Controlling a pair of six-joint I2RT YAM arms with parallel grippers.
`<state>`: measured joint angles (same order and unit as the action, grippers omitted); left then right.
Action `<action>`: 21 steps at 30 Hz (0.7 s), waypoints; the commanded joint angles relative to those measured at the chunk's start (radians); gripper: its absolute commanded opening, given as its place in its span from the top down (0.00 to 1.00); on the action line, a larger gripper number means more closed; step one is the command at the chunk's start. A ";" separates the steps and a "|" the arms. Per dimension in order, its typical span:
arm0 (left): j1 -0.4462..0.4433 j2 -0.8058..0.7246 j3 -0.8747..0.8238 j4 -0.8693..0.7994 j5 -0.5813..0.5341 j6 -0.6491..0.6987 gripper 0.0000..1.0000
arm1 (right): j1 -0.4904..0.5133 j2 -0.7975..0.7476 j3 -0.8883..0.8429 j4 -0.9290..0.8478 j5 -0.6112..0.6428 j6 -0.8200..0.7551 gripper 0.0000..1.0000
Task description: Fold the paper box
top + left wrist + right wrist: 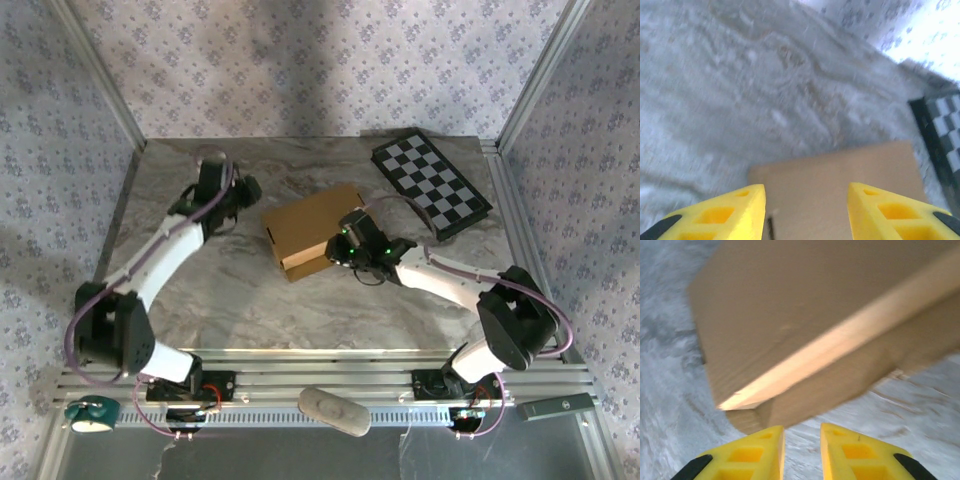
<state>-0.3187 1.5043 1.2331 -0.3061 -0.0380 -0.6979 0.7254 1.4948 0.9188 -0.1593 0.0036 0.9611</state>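
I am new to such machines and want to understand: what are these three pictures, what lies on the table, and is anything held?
Two robot arms stand at the near edge of a table. One picture looks down from above; two come from wrist cameras, where the yellow tips are the jaws. On the table lie a cardboard box and a checkered board. The right arm has its jaws close to the box, the left arm a little apart. Nothing is held.
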 commanded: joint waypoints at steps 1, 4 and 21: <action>0.040 0.194 0.157 -0.186 0.124 0.070 0.52 | -0.060 -0.037 -0.032 -0.128 -0.078 0.191 0.72; 0.048 0.384 0.338 -0.221 0.173 0.114 0.50 | -0.092 -0.041 -0.014 -0.163 -0.113 0.196 0.69; -0.066 0.668 0.613 -0.443 0.122 0.285 0.51 | -0.541 -0.055 -0.068 -0.167 -0.319 0.038 0.51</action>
<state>-0.3862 2.1658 1.8679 -0.6842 0.0826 -0.4370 0.2272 1.4105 0.8551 -0.3309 -0.2539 1.0519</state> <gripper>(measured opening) 0.489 0.493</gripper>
